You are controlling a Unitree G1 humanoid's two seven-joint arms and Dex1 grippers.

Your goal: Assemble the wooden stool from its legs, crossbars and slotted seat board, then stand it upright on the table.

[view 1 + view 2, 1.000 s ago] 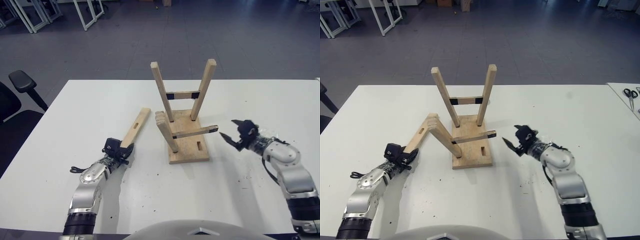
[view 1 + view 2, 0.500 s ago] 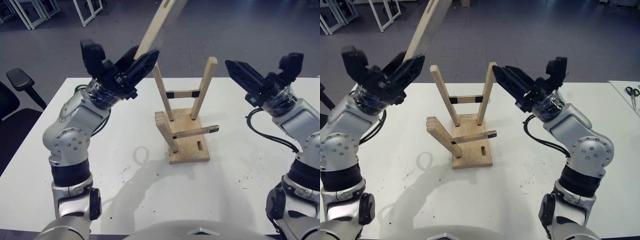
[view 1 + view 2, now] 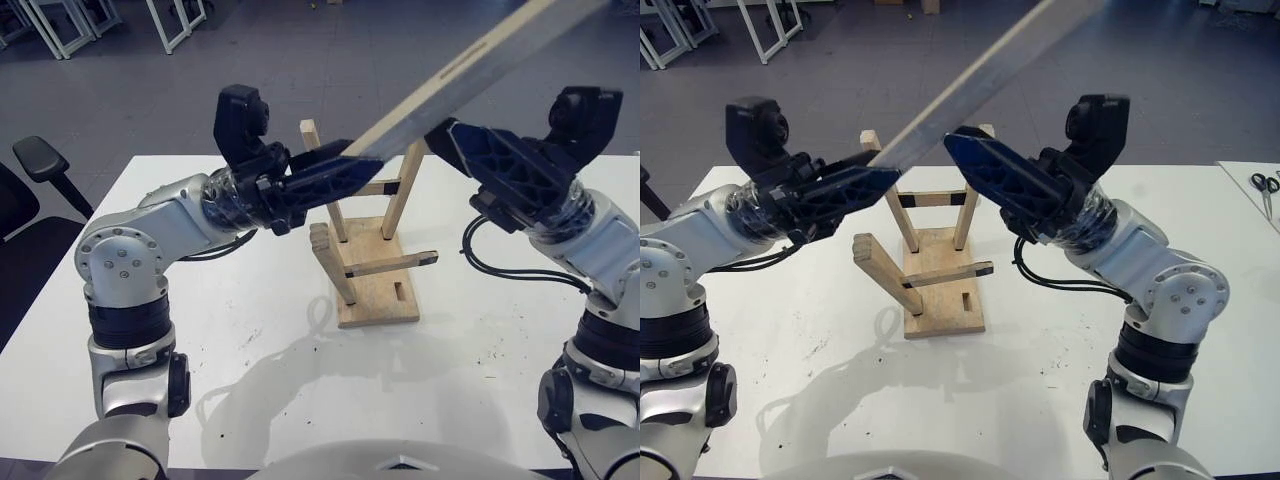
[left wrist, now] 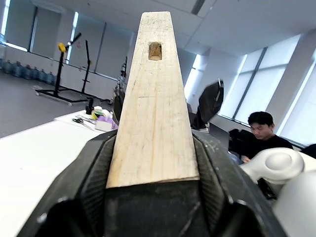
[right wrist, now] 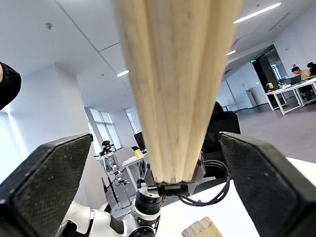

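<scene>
The seat board (image 3: 375, 305) lies flat on the white counter (image 3: 250, 300), underside up, and everything else is placed from it. Two legs stand up out of its far end, one (image 3: 322, 175) on the robot's left side of the board and one (image 3: 408, 170) on its right, joined by a short crossbar (image 3: 387, 187) with dark ends. A third leg (image 3: 335, 265) rises from the board's near left corner and leans away to the left. A second crossbar (image 3: 395, 265) runs from it across the board, with its dark tip hanging free past the right edge.

High above the board, a loose leg (image 3: 470, 78) slants upward from left to right, clear of the standing legs. The left end effector (image 4: 154, 140) is clamped on its lower end, above the board's left side, with a finger (image 4: 98, 168) pressed to each flank of the wood.

The right end effector (image 5: 156, 136) hangs above the board's right side with its fingers (image 5: 49, 187) spread wide. In the right wrist view the loose leg runs between them, with a gap on either side.
</scene>
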